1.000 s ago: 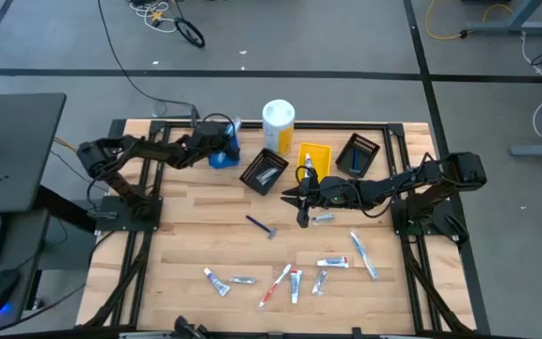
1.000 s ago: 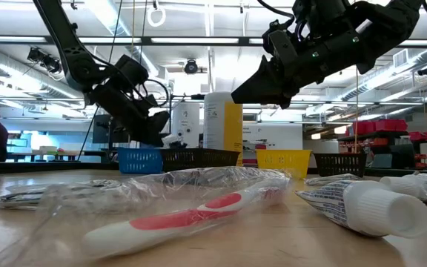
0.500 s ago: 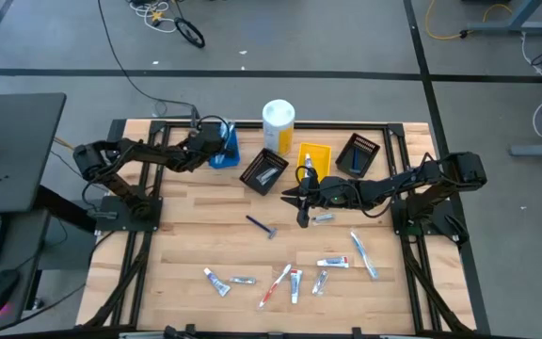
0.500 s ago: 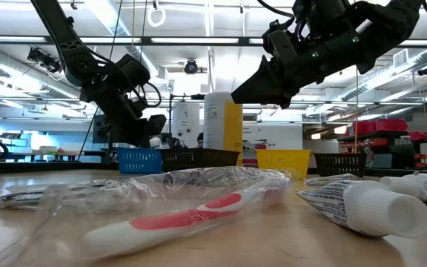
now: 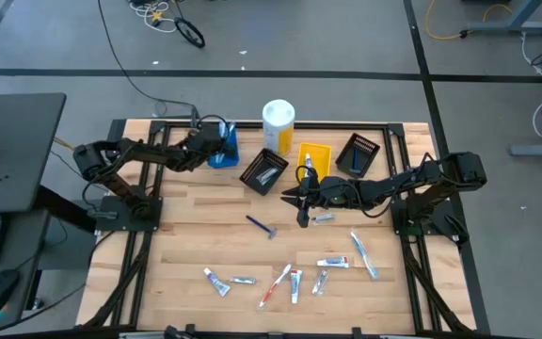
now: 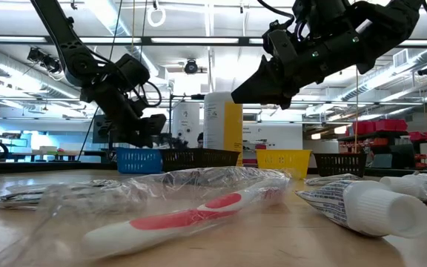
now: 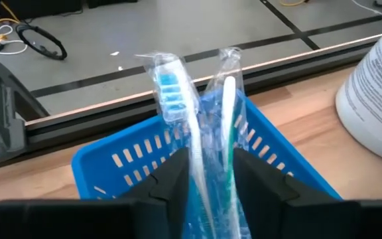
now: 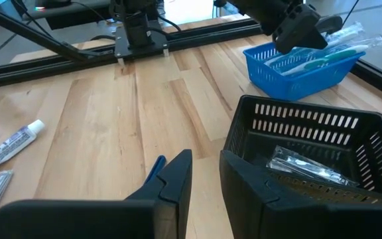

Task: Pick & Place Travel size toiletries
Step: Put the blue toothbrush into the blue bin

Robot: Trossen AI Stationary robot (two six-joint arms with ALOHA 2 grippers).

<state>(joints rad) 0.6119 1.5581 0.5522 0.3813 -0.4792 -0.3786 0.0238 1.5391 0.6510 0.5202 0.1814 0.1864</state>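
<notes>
The left end effector [image 5: 216, 143] is hovering at the blue bin [image 5: 225, 151] near the far edge of the wooden surface [image 5: 186, 245], its fingers [image 7: 178, 179] standing apart with two wrapped toothbrushes [image 7: 197, 139] between them, the brushes leaning upright inside the bin; whether the fingers are touching the wrappers cannot be told. The right end effector [image 5: 302, 200] is hanging over the middle of the surface, just in front of the black bin [image 5: 264, 170], its fingers [image 8: 178, 176] sitting slightly apart with nothing between them. That black bin is holding a wrapped dark item [image 8: 304, 166]. A yellow bin [image 5: 314, 158] and a second black bin [image 5: 358, 153] are standing further to the right, with a tall white-and-yellow cylinder [image 5: 278, 124] to the left of them. A dark blue razor [image 5: 262, 226] is lying alone on the boards near the middle, and a small tube [image 5: 323, 217] is lying just beside the right end effector. The other toiletries are lying scattered toward the near edge: a white tube [image 5: 215, 281], a red toothbrush [image 5: 275, 285], another tube [image 5: 332, 263] and a pale-blue toothbrush [image 5: 362, 254].
</notes>
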